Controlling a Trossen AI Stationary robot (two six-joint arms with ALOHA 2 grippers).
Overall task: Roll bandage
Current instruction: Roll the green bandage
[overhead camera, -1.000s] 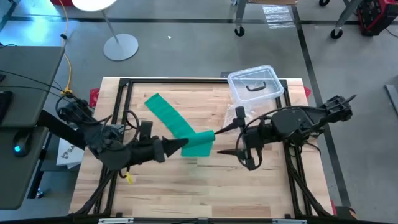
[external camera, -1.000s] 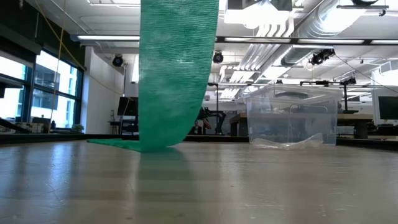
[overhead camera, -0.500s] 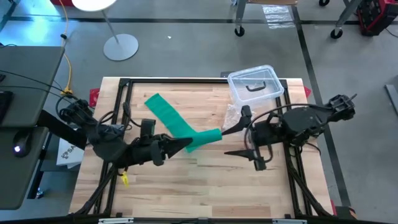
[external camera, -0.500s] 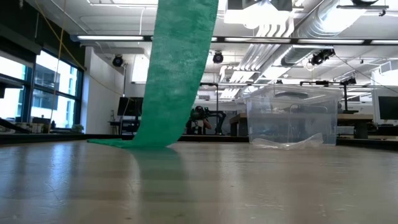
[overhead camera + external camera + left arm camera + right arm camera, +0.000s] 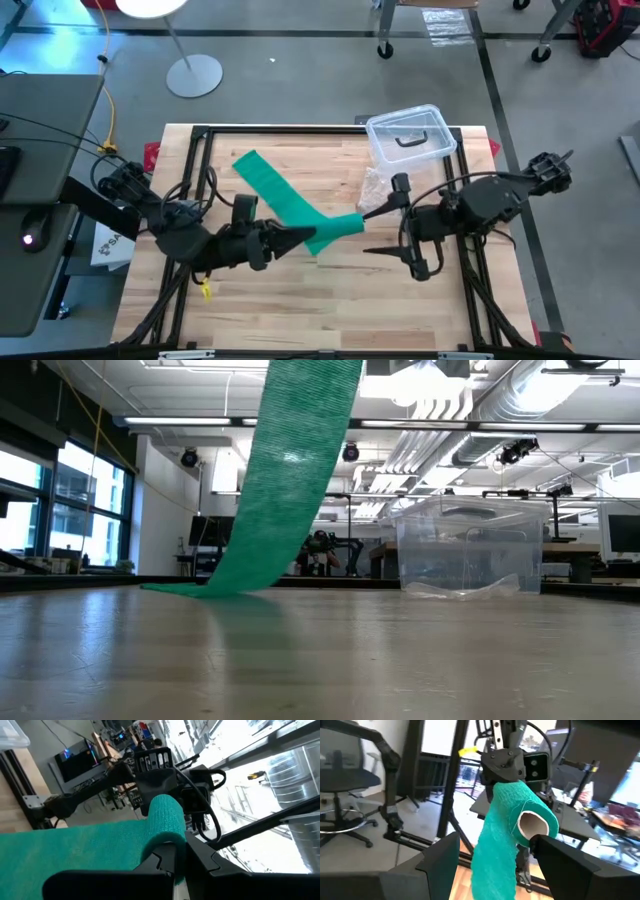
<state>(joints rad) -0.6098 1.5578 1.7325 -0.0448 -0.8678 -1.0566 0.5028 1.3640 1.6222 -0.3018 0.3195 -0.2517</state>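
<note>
The green bandage (image 5: 275,190) runs from its free end, flat on the table at the far left (image 5: 248,160), up in a slant to a small roll (image 5: 520,805) held above the table's middle. In the low view the strip (image 5: 290,480) rises from the wood and leans right. My left gripper (image 5: 300,236) is shut at the roll's left end. My right gripper (image 5: 366,232) stands open just right of the roll, facing the open end of its pale core (image 5: 534,822). I cannot tell whether a right finger (image 5: 555,852) touches that core. My left gripper is shut on the roll's end (image 5: 165,845) that faces it; the roll hides the exact place between the fingers. The fingers lie level, pointing toward the table's right, along the roll's axis. The roll is lifted clear, and the strip hangs slanting down to the table.
A clear plastic box with a black handle (image 5: 410,135) stands at the far right, with a crinkly clear bag (image 5: 378,185) in front of it. A black frame (image 5: 200,135) runs round the tabletop. Bare wood lies toward the near edge (image 5: 320,300).
My left gripper has carried the roll a little toward the table's right and turned its wrist. The roll now looks narrower from above, and the strip leans more to the right. Its free end has stayed on the table.
</note>
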